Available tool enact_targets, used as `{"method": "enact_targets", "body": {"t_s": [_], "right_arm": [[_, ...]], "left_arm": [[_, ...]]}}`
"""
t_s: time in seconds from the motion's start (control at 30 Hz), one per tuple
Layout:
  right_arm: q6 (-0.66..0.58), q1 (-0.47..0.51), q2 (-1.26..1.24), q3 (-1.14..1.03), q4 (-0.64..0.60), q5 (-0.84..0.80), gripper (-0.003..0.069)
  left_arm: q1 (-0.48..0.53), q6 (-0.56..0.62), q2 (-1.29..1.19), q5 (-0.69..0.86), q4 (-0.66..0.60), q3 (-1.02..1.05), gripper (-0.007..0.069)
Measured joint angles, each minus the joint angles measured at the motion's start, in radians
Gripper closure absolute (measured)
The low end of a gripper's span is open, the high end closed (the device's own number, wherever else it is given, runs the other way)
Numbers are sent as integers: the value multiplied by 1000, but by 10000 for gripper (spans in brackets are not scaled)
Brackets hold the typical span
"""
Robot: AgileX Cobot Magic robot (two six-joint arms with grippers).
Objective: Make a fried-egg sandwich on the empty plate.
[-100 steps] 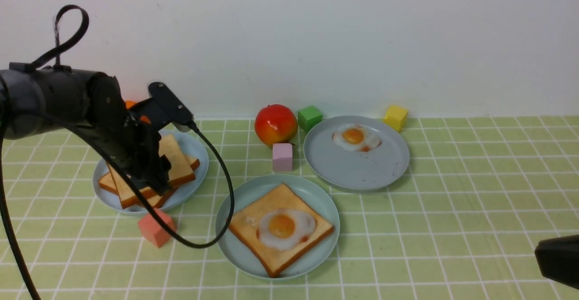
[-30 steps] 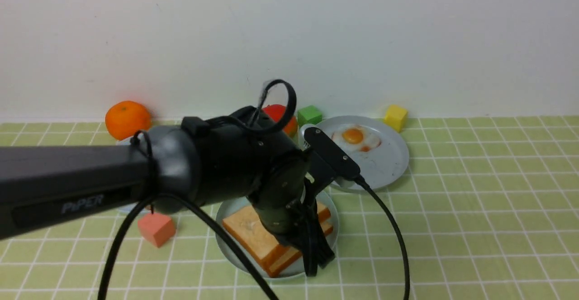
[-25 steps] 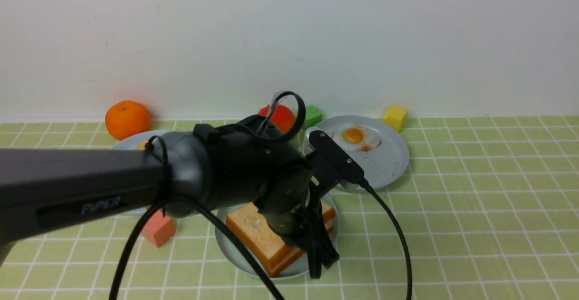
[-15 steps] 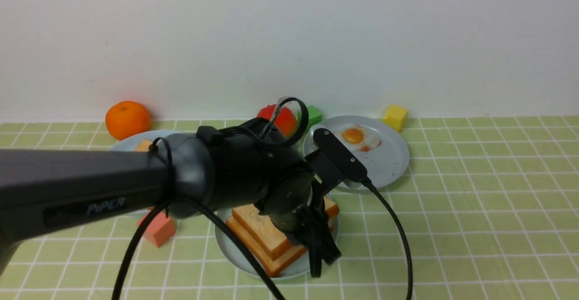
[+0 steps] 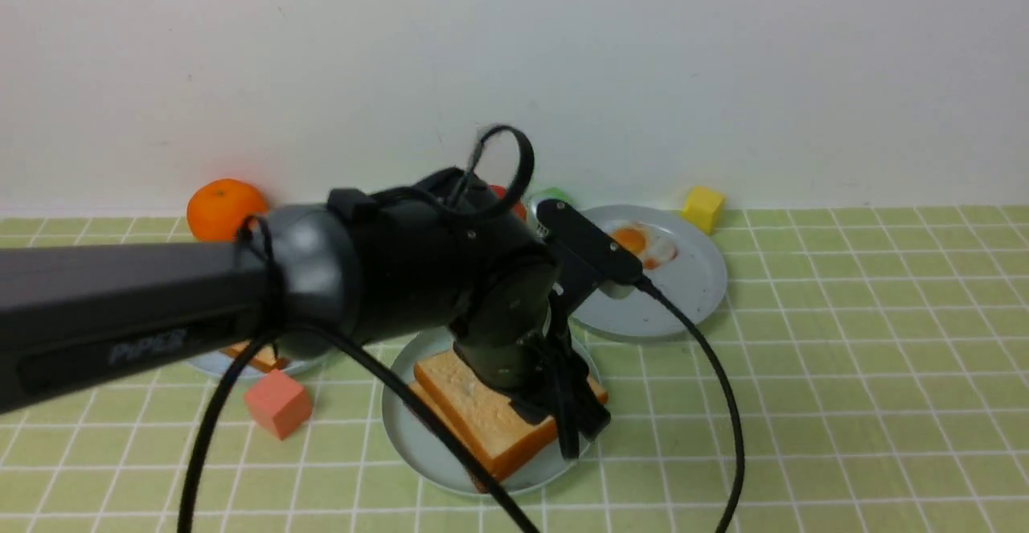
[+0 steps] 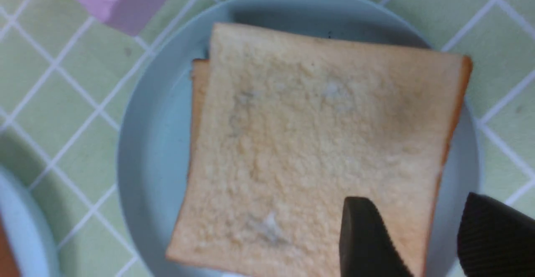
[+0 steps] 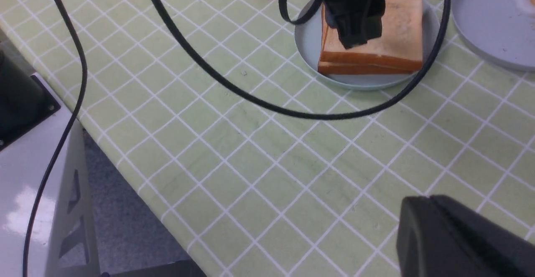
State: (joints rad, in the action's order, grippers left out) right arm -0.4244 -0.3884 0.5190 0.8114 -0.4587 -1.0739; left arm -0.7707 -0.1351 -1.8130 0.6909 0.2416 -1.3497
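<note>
Your left pincer (image 6: 413, 214) is hovering open, gripping nothing, just above the fried-egg sandwich (image 5: 482, 416), which is lying on the mint plate (image 5: 406, 432) mid-desk (image 5: 844, 404); your right pincer (image 7: 422, 210) is sitting closed.

The only writing I can read is the brand word "PiPER" (image 5: 149, 347), in pale grey letters on the dark casing of the left arm (image 5: 96, 292). It runs along the arm's long link at the near left of the front view, tilting slightly with it, and it is blurred, so I only just make it out. Both wrist views give me nothing legible.
</note>
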Motion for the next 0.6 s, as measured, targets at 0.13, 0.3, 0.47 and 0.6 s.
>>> {"method": "enact_targets", "body": {"t_s": [0.13, 0.3, 0.47, 0.6], "right_arm": [[21, 0, 0, 7, 59, 2, 627], [133, 0, 0, 43, 150, 4, 627], [316, 0, 0, 50, 264, 1, 627], [417, 0, 0, 50, 305, -11, 627]], "left_arm": [[0, -7, 169, 82, -69, -34, 372], [0, -11, 428, 58, -135, 20, 515], [0, -13, 835, -137, -186, 295, 638], [0, -58, 1132, -335, -192, 605, 638]]}}
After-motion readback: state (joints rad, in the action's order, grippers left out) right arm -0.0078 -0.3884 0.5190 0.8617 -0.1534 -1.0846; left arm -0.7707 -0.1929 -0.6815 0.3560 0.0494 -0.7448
